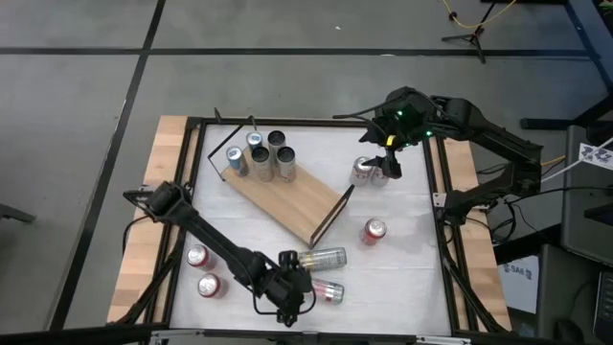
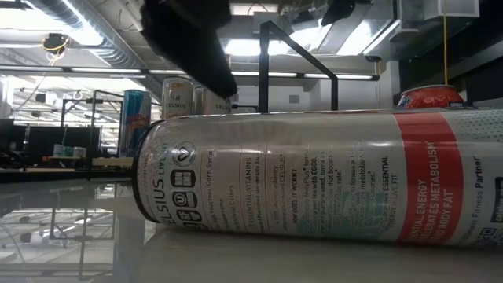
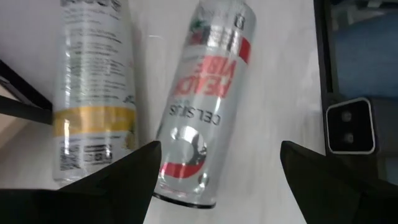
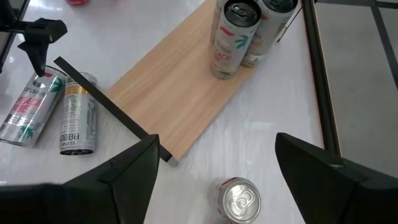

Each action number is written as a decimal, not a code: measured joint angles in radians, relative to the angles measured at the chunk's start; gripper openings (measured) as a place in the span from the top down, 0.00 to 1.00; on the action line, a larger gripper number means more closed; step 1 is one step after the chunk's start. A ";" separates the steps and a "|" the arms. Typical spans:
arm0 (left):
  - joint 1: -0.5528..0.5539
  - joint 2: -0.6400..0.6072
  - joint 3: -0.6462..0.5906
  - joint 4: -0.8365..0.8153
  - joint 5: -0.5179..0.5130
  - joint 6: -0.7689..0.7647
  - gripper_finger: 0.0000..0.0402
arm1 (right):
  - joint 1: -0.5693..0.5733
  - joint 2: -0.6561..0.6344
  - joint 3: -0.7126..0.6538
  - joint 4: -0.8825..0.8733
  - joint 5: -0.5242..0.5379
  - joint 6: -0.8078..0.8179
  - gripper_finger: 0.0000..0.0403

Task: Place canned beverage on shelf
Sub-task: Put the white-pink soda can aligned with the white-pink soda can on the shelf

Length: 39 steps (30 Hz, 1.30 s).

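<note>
Wood shelf: light-brown shelf on a thin black frame, angled across the table; I count about five upright cans bunched at its far-left end, the rest of the board bare.
Target can: red-banded can lying on its side at the near table edge, just beside a yellow-banded can, also lying down.
Left tool: left tool hovers over the red-banded can's end, fingers spread, nothing pinched.
Right tool: right tool spread and empty above an upright can near the shelf's right end.
Other cans: loose ones standing on the table, two at near-left, three right of the shelf.
Step, my judgement: left arm lining up on the lying can.
How I'd do it: centre the fingers across the can's body, clear of its yellow neighbour; lower squarely; pinch mid-length so it won't roll.
</note>
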 joint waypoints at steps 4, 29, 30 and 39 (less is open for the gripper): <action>-0.001 0.026 0.000 0.001 -0.005 0.000 0.20 | 0.000 0.000 0.000 0.000 0.000 0.000 0.22; -0.006 0.137 0.000 0.002 -0.037 0.002 0.20 | 0.000 0.000 0.000 0.000 -0.001 -0.001 0.22; -0.006 0.138 0.000 0.002 -0.037 0.002 0.20 | 0.000 0.000 0.000 0.001 0.000 -0.001 0.22; -0.006 0.138 0.000 0.002 -0.024 -0.006 0.33 | 0.000 0.000 0.000 0.000 0.000 -0.001 0.22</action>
